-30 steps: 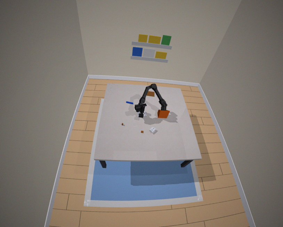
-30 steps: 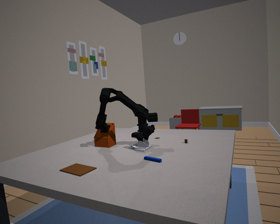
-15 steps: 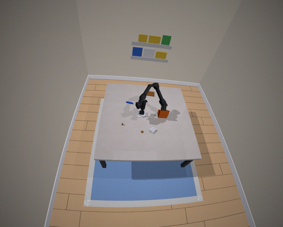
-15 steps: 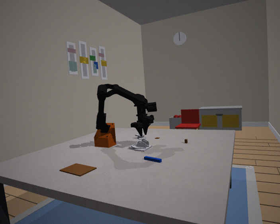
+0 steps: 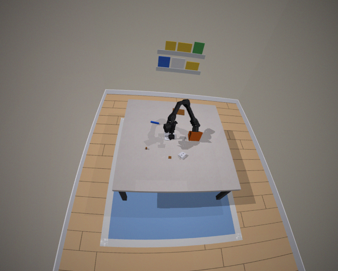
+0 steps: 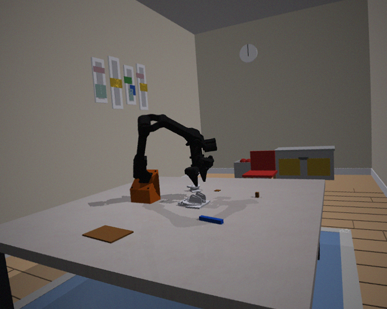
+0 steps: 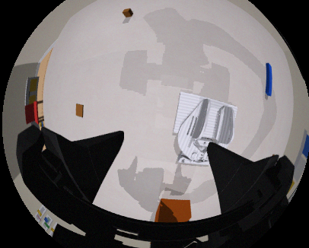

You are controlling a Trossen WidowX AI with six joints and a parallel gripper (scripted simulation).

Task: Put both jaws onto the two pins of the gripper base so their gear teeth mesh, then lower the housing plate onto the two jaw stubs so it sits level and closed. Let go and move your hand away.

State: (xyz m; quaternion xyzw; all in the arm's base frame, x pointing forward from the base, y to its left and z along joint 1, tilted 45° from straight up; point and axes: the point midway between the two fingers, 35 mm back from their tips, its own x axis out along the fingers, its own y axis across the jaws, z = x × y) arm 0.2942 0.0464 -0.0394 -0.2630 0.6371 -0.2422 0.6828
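The pale, ribbed gripper base (image 7: 184,104) (image 6: 200,206) lies flat on the table. Two grey jaws lie on it side by side: one jaw (image 7: 205,119) near its middle, the other jaw (image 7: 228,122) toward its right in the wrist view. Their geared ends sit close together near the lower edge; whether the teeth mesh I cannot tell. The white housing plate (image 5: 182,155) (image 6: 194,187) lies apart on the table. My gripper (image 7: 167,141) (image 6: 200,183) is wide open and empty above the table. Its right finger overlaps the base's lower right corner in the wrist view.
A blue bar (image 5: 154,122) (image 6: 210,219) (image 7: 269,80), a small brown cube (image 5: 145,148) (image 6: 256,194) (image 7: 127,13), a flat brown square (image 5: 170,157) (image 6: 216,190) (image 7: 79,110) and a larger brown sheet (image 5: 180,112) (image 6: 108,233) lie on the table. The arm stands on an orange mount (image 5: 195,136) (image 6: 145,193).
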